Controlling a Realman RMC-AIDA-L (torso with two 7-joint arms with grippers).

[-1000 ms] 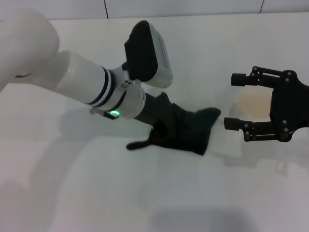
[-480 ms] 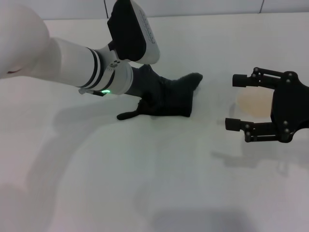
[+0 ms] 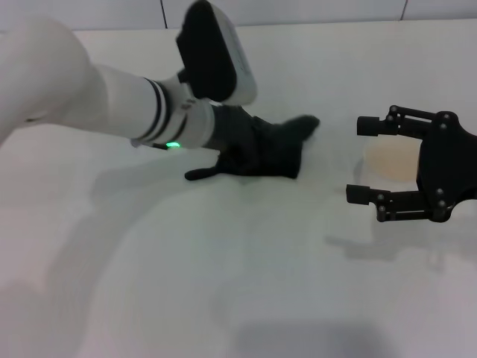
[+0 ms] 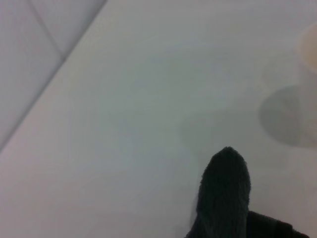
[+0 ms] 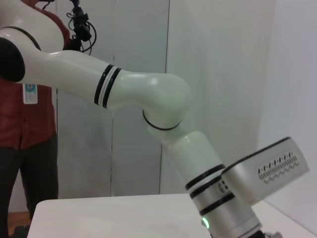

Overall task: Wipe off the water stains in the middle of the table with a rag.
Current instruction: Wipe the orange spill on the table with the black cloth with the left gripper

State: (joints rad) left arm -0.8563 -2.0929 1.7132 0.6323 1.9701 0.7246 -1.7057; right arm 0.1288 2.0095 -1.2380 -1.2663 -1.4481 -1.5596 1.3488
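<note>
Left hand (image 3: 237,145) low on rag (image 3: 262,147)

Head view: high, angled down over the table (image 3: 223,283), taking in both arms. Left wrist view: close, low over the tabletop, sharing the rag (image 4: 225,193) with the head view. Right wrist view: level, facing left, sharing the left arm (image 5: 163,106).

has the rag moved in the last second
Yes. In the head view the rag now lies farther up the table and farther left of the parked right hand.
</note>
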